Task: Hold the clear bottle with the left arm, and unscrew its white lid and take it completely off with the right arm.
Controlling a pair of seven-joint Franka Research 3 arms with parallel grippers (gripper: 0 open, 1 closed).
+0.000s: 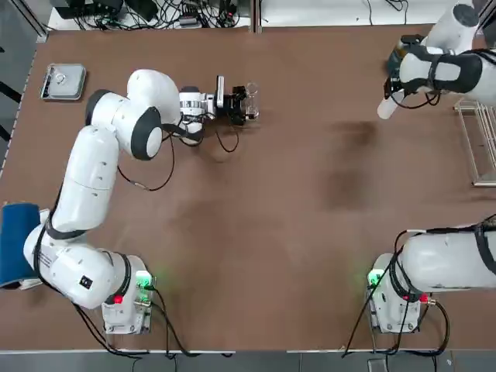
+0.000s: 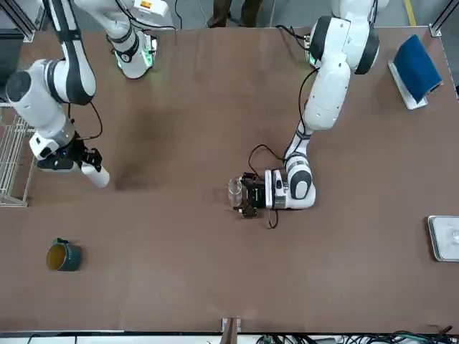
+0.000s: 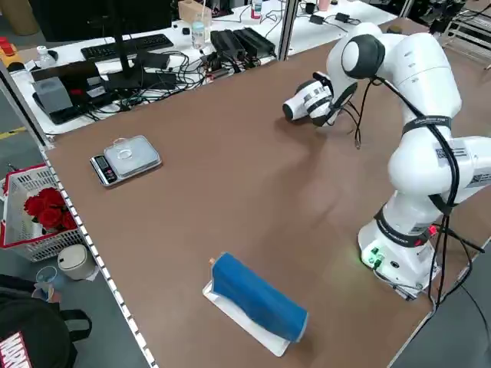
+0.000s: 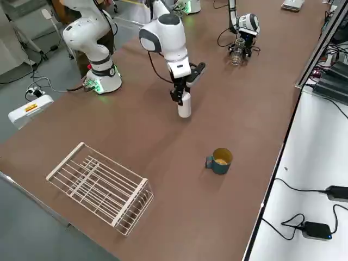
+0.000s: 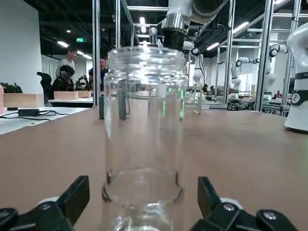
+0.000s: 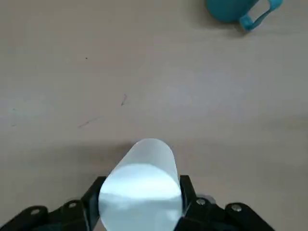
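The clear bottle [image 1: 250, 101] [image 2: 234, 189] [image 4: 236, 54] stands upright on the brown table with its threaded mouth bare. In the left wrist view the clear bottle [image 5: 144, 139] rises between the two black fingers [image 5: 72, 202], with a gap on each side. My left gripper [image 1: 245, 107] [image 2: 244, 198] [image 5: 143, 187] lies low beside it, open. Far off at the table's right, my right gripper [image 1: 395, 91] [image 2: 84, 161] [image 4: 182, 93] [image 6: 140, 197] is shut on the white lid [image 1: 387, 107] [image 2: 95, 174] [image 4: 184, 104] [image 6: 142, 185], held well above the table.
A teal mug [image 2: 63, 256] [image 4: 219, 160] [image 6: 236, 12] stands past the right gripper. A white wire rack [image 1: 480, 143] [image 4: 100, 185] sits at the right edge. A small scale [image 1: 62, 81] [image 3: 126, 159] and a blue roll [image 1: 15, 240] [image 3: 257, 295] lie at the left.
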